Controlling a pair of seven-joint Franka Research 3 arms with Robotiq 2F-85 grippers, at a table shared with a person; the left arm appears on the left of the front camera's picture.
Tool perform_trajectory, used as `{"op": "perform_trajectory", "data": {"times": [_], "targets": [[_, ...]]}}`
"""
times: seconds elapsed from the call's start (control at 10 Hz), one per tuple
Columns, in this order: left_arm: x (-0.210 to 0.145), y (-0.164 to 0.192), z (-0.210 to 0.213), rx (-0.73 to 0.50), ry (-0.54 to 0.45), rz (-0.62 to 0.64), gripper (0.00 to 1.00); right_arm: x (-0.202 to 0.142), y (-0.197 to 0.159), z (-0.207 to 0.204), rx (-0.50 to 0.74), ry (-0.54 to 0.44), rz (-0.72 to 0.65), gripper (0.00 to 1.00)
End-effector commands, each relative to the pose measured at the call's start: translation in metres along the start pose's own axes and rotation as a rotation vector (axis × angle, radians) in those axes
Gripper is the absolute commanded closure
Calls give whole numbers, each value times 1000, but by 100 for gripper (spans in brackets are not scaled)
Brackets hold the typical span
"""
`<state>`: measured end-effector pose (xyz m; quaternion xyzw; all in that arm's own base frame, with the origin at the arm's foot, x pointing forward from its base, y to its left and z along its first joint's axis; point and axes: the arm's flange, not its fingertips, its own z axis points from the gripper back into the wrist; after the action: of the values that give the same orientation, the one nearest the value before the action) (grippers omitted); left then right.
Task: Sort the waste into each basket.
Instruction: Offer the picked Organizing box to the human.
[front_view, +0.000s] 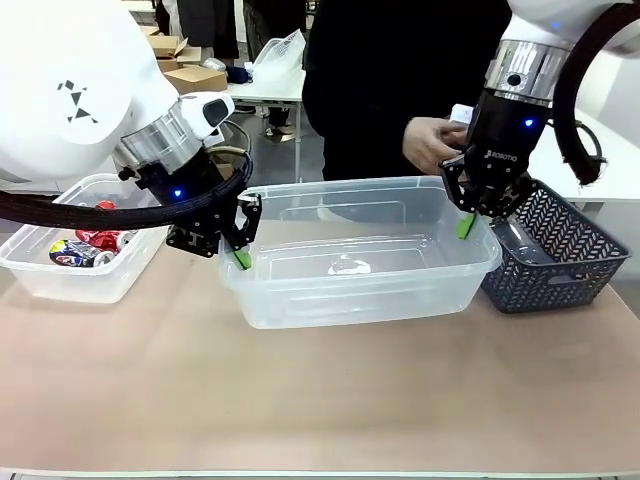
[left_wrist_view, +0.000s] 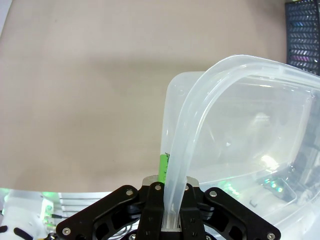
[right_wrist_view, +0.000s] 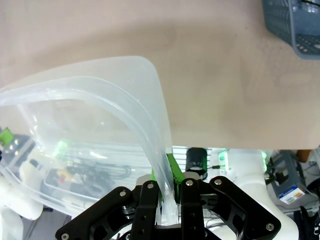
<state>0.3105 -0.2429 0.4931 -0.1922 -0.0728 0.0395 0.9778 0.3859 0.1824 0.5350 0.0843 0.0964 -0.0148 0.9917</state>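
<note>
"Front view: why were both arms at the middle tub (front_view: 350, 292)?"

"Each had one end of it. The left gripper (front_view: 241, 246) was on the rim at the left end and the right gripper (front_view: 467, 214) on the rim at the right end. A wide, flexible tub probably needs a hold at both ends to be carried level. It was clear of the table (front_view: 300, 400)."

"And the waste?"

"Crushed cans (front_view: 88, 246), mostly red, lay in the left tub (front_view: 45, 280), just beside the left arm. A dark basket (front_view: 565, 262) stood against the middle tub's right end. A person's hand (front_view: 432, 142) hovered close behind the right gripper, holding something pale."

"Left wrist view: how did the fingers stand?"

"They were pressed together on the rim, with only the thin plastic between them. One green pad (left_wrist_view: 162, 170) showed against the outside of the rim."

"Right wrist view?"

"It was the same there. The rim curved down into the gripper and was pinched tight, with a green pad (right_wrist_view: 172, 167) flat against it. No waste was held in either gripper. Such a narrow pinch on slick plastic looked liable to slip if the tub tilted."
</note>
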Motion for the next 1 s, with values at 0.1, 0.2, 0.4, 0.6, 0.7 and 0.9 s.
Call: {"op": "perform_trajectory", "data": {"times": [0.1,0.2,0.4,0.6,0.7,0.9], "targets": [[2,2,8,-17,-21,23,100,-1,-4,1,11,-4,-14,100],[2,2,8,-17,-21,23,100,-1,-4,1,11,-4,-14,100],[2,2,8,-17,-21,23,100,-1,-4,1,11,-4,-14,100],[2,2,8,-17,-21,23,100,-1,-4,1,11,-4,-14,100],[2,2,8,-17,-21,23,100,-1,-4,1,11,-4,-14,100],[2,2,8,-17,-21,23,100,-1,-4,1,11,-4,-14,100]]}}
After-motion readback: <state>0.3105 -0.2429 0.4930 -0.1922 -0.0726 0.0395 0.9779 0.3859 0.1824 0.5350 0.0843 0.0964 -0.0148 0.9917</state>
